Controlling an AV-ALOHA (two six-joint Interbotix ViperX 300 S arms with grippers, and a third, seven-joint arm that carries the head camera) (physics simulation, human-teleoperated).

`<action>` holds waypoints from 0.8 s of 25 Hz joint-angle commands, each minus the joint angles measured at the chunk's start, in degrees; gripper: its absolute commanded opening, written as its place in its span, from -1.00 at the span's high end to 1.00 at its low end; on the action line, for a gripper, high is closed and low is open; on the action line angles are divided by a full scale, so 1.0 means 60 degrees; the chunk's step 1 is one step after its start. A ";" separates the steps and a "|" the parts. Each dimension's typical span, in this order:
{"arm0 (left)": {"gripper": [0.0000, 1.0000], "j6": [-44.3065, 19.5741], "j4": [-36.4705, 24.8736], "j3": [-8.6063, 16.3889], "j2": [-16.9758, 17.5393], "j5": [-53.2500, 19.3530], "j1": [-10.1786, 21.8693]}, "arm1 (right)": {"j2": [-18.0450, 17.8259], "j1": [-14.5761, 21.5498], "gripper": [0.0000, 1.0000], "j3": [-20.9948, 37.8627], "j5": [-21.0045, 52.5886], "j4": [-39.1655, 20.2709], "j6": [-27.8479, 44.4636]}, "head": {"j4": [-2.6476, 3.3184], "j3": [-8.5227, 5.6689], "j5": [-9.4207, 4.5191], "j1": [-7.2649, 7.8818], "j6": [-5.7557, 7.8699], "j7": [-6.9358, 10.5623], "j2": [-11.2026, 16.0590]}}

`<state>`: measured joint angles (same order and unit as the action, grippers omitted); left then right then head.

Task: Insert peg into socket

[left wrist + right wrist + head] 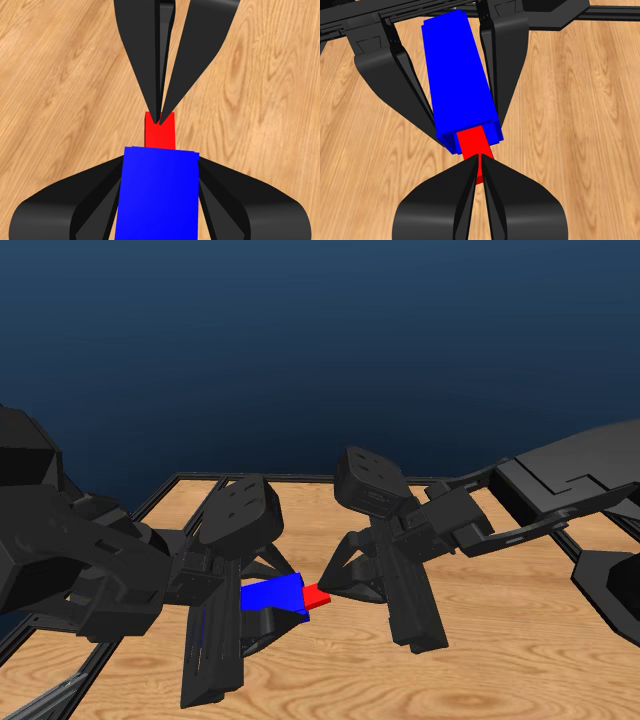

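Up close, the left gripper (262, 605) is squeezing the blue socket (272, 594) between its jaws, holding it above the wooden table (500, 660). The red peg (317, 595) is sitting partly inside the socket's open end, only a short stub showing, and the right gripper (340, 585) is at that stub with its empty jaws closed together.

Left gripper (262, 612): clamping the socket (272, 594). Right gripper (335, 590): closed and empty, at the peg's end. Arms reaching inward, facing.
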<state>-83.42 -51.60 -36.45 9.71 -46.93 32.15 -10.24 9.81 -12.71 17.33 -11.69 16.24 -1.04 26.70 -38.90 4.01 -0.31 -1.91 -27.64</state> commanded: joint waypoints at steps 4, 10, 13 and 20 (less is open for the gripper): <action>1.00 0.0118 -0.0031 0.0245 0.0148 0.0010 0.0063 | -0.0540 -0.0029 1.00 0.0758 -0.0968 0.0542 -0.0443 | -0.0024 -0.0178 0.0110 0.0105 0.0012 0.0000 -0.0054; 1.00 -0.0051 -0.0073 0.0128 0.0186 0.0018 0.0050 | -0.0292 -0.0043 1.00 0.0442 -0.1049 0.0643 -0.0640 | -0.0024 -0.0179 0.0135 0.0152 0.0056 0.0027 -0.0088; 1.00 -0.0170 -0.0188 0.0150 0.0246 -0.0029 0.0075 | -0.0227 -0.0049 1.00 0.0326 -0.1081 0.0675 -0.0674 | -0.0017 -0.0185 0.0164 0.0136 0.0065 0.0048 -0.0118; 1.00 -0.0193 -0.0038 0.0162 0.0074 0.0038 0.0041 | 0.0665 -0.0148 1.00 -0.0627 -0.1070 0.0573 -0.0599 | -0.0019 -0.0195 0.0149 0.0160 0.0093 0.0022 -0.0119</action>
<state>-84.47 -51.70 -37.02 9.74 -47.30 32.54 -9.05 9.27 -16.12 11.87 -8.05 12.53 -1.14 26.61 -38.60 4.96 0.17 -1.77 -27.66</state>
